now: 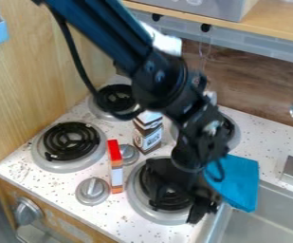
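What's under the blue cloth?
The blue cloth lies on the speckled counter and reaches over the edge of the sink. Anything else beneath is covered, so I can't tell.

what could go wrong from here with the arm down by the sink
The black gripper hangs low by the front right coil burner, so a sideways move might bump it. The bright blue cloth overlaps the grey metal sink edge beside the arm and could snag or slip in. The narrow red, orange and white box might topple if struck.
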Action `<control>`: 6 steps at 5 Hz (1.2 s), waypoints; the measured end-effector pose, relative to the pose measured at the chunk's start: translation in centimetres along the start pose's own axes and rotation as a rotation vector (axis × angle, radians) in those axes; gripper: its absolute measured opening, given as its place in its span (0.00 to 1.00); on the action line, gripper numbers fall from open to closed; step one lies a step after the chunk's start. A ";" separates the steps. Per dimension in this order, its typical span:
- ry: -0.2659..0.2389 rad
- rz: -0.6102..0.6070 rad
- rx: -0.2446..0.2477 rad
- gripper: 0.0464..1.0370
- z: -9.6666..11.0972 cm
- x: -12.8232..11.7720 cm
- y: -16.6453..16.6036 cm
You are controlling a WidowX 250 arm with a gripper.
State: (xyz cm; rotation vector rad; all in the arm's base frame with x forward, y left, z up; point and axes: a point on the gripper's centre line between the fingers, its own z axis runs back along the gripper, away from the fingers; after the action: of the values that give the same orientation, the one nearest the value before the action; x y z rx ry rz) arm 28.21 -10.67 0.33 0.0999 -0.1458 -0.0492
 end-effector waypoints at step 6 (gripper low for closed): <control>0.022 -0.029 -0.037 0.96 -4.3 -4.6 -1.1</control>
State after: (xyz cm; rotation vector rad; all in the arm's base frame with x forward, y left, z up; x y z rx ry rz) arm 24.24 -11.04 -4.72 0.0653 -0.1218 -0.0802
